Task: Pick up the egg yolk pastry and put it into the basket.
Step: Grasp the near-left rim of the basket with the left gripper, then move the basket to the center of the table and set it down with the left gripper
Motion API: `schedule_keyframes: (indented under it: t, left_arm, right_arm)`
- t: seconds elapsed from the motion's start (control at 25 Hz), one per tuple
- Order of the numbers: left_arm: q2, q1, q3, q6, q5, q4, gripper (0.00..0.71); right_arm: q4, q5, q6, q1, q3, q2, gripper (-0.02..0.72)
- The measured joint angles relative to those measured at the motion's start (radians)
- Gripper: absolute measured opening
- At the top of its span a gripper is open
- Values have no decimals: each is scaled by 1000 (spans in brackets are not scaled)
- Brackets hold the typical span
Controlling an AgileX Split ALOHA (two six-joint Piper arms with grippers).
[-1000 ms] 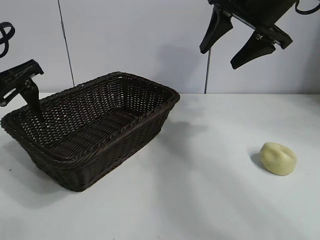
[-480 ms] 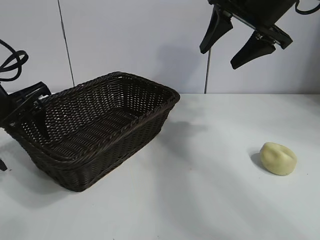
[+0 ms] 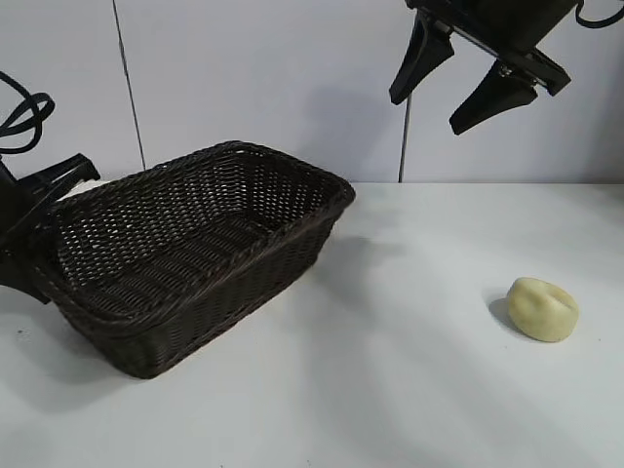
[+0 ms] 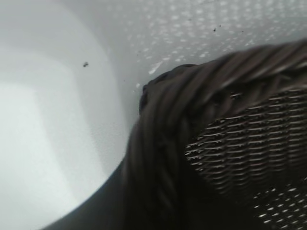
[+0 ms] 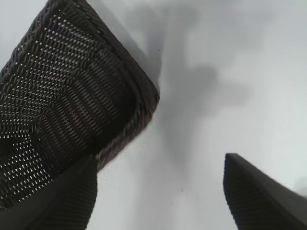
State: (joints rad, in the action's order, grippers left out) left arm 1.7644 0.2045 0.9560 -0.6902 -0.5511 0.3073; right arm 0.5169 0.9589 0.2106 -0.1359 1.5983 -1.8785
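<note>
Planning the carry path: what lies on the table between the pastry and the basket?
Nothing: in the exterior view the table is bare between the pastry and the basket.

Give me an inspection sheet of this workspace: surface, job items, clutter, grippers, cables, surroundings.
Surface: white table, one small dark speck near its left edge.
Egg yolk pastry: pale yellow lump on the table at the right, untouched, far from the basket.
Basket: dark woven wicker, at the left, nothing seen inside.
Clutter: nothing seen.
Right gripper: high above the table, open, holding nothing.
Left gripper: at the basket's left end, against the rim; fingers not readable.
Cables: black loop above the left arm; another at the top right corner.
Surroundings: plain pale wall with two vertical seams.
</note>
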Motion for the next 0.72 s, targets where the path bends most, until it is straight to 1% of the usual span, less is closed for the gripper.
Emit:
schedule_keyframes:
  t: [0.2, 0.32, 0.52, 0.72]
  left_arm:
    - [5, 0, 87, 133, -92, 44, 106]
    - [8, 0, 137, 181, -110, 81, 106]
    - [8, -1, 209, 254, -163, 89, 106]
    - [8, -1, 240, 312, -201, 88, 106]
  right_arm:
    - [0, 0, 0, 0, 0, 0, 529]
    - [0, 0, 0, 0, 0, 0, 529]
    - [0, 0, 0, 0, 0, 0, 529]
    - [0, 0, 0, 0, 0, 0, 529]
